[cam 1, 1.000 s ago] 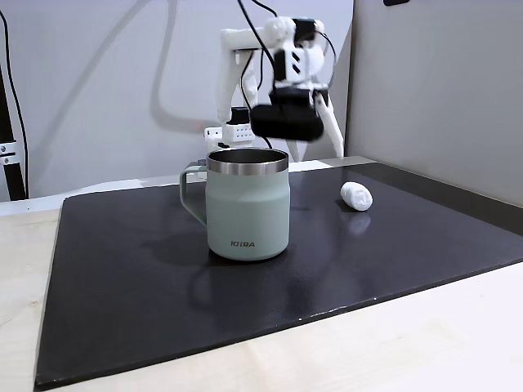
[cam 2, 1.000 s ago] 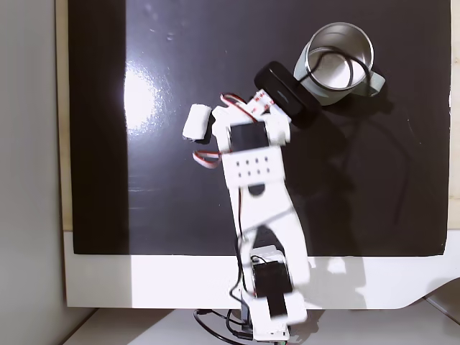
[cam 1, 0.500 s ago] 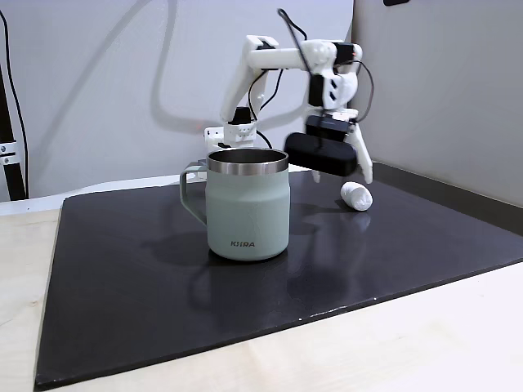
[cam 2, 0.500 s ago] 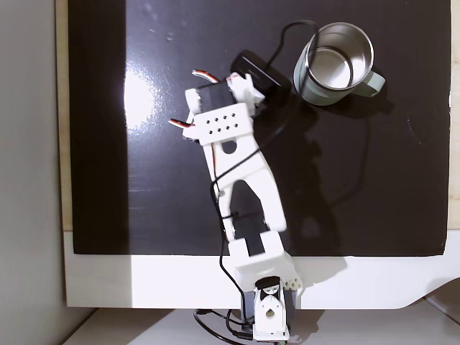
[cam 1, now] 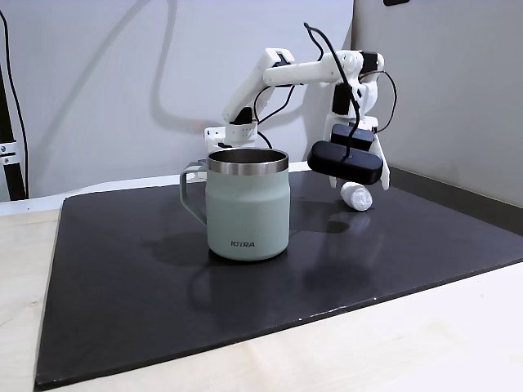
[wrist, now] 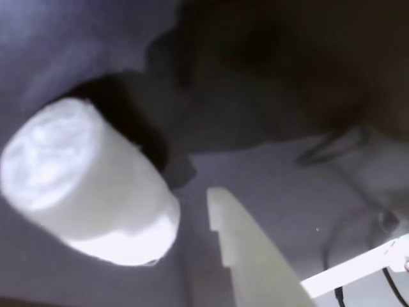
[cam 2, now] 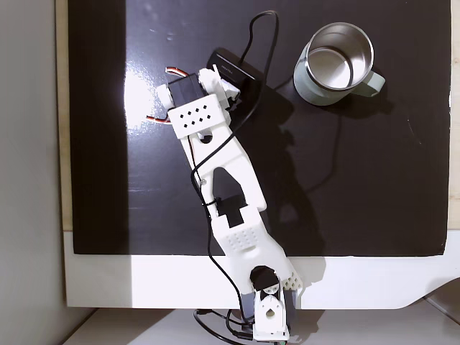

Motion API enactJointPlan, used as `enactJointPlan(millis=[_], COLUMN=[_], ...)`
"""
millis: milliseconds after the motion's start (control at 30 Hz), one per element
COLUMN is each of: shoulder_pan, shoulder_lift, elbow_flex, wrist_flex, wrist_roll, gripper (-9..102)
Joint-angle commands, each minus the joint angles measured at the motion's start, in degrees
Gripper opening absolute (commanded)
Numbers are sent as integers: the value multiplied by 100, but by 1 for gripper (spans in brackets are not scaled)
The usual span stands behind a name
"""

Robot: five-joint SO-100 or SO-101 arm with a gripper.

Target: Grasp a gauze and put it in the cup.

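The gripper (cam 1: 359,186) hangs just above the gauze (cam 1: 356,196) near the mat's (cam 1: 122,269) far edge, jaws apart; the cup (cam 1: 247,204) stands apart, unobstructed.

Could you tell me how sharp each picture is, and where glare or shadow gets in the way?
Wrist view: soft focus, the gauze overexposed, the upper right lost in shadow. Fixed side view: sharp, the cup reflecting faintly in the glossy mat. Fixed top view: sharp, a bright glare patch on the mat beside the arm.
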Motion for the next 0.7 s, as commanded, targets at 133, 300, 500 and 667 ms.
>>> enactJointPlan(millis=[133,300,500,667], shoulder_pan=[-220,-255,-272,-272], shoulder_lift=[-141,-158,-202,-211], elbow_flex=[-343,-334,-325,-316], wrist_flex=[62,62,62,44], wrist_roll=[62,132,237,334], gripper=[41,33,18,6])
